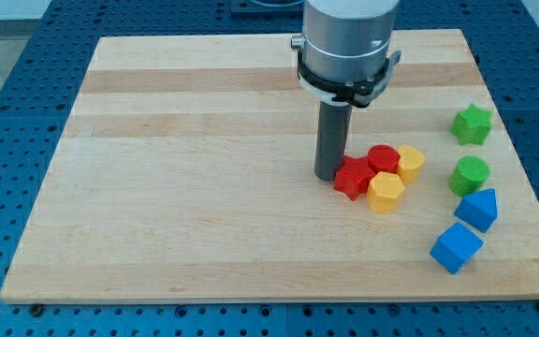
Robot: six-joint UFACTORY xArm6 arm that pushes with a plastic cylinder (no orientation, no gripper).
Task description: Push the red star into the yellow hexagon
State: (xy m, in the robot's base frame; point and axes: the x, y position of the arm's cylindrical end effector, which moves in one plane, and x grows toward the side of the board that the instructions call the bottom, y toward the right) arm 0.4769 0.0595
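The red star (351,177) lies right of the board's middle and touches a yellow hexagon (386,192) on its lower right. A red round block (383,158) sits just above and to the right of the star, and a second yellow block (410,163) sits to the right of that. My tip (327,176) stands on the board right against the star's left side.
A green star (472,124) and a green round block (470,175) lie near the board's right edge. Two blue blocks (478,208) (456,247) lie below them. The wooden board (176,187) sits on a blue perforated table.
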